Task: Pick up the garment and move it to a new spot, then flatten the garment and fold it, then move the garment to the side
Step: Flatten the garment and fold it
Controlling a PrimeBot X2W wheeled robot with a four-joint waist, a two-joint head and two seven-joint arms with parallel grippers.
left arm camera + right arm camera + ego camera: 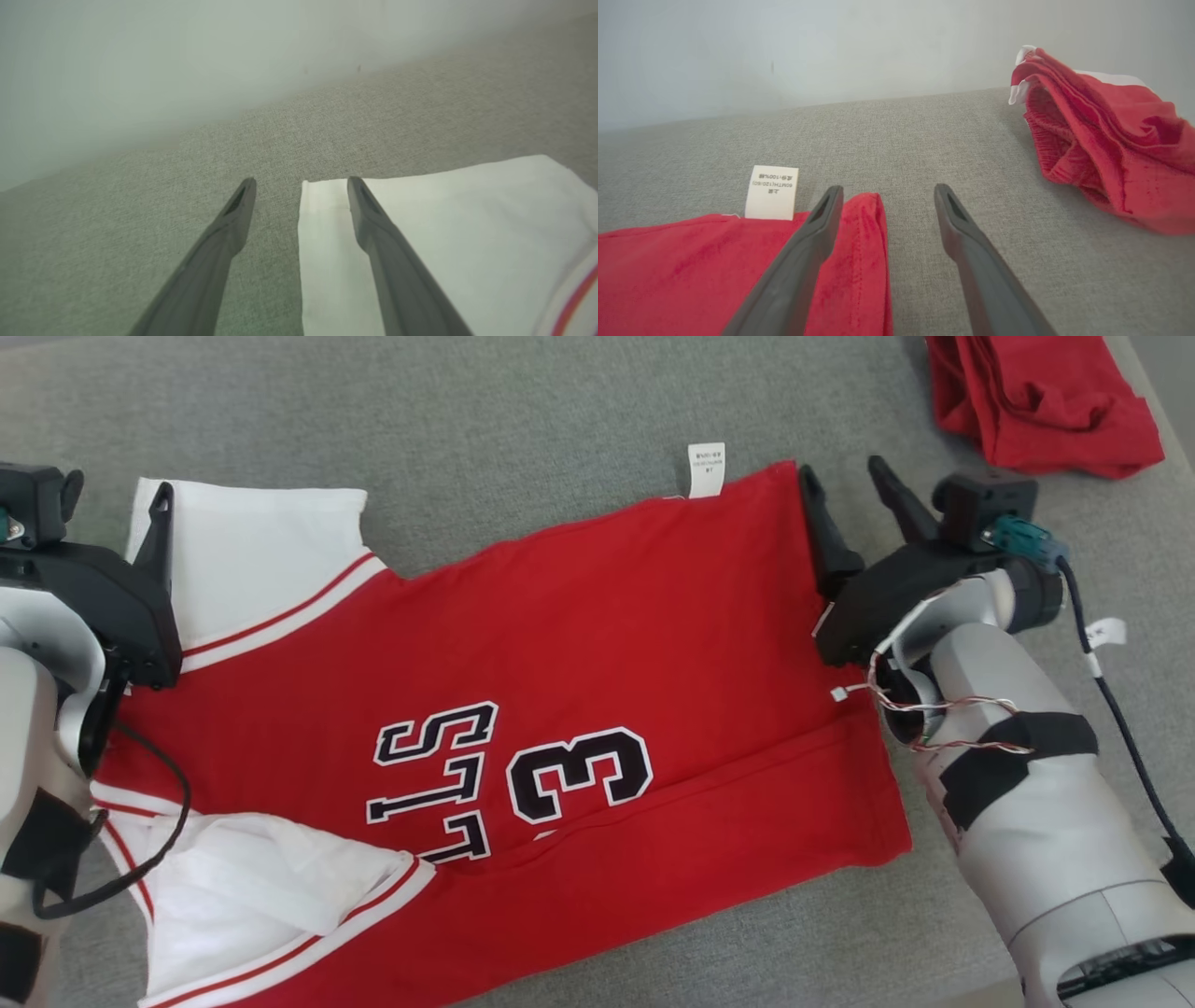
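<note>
– Fingers of the left gripper [302, 182] come first, low in the left wrist view. They are spread apart and hold nothing. One hangs over the white sleeve [444, 242], the other over bare grey table [140, 210].
– And the right gripper [888, 188]?
– Same story: jaws wide and empty, straddling the hem corner. One finger is over red cloth, the other over table. Whether either gripper touches the fabric, I can't tell.
– Where's the shirt [607, 644]?
– Spread across the middle of the head view, sleeves toward 9 o'clock and hem toward 3 o'clock, number facing up.
– Which step is this?
– Folding, I'd say. It lies mostly flat, and the grippers sit at the two far corners. Next, both need to drop, pinch that far edge together and carry it evenly toward 6 o'clock. Otherwise the fold goes skew.
– What does each view add?
– The head view gives the whole layout, plus the near sleeve [271, 887] rumpled at 7 o'clock. The right wrist view gives the care label [771, 192] close up. It also gives a side look at the other red clothes [1111, 140], piled at 2 o'clock. The left wrist view shows the sleeve corner between the fingers, which the head view also shows.
</note>
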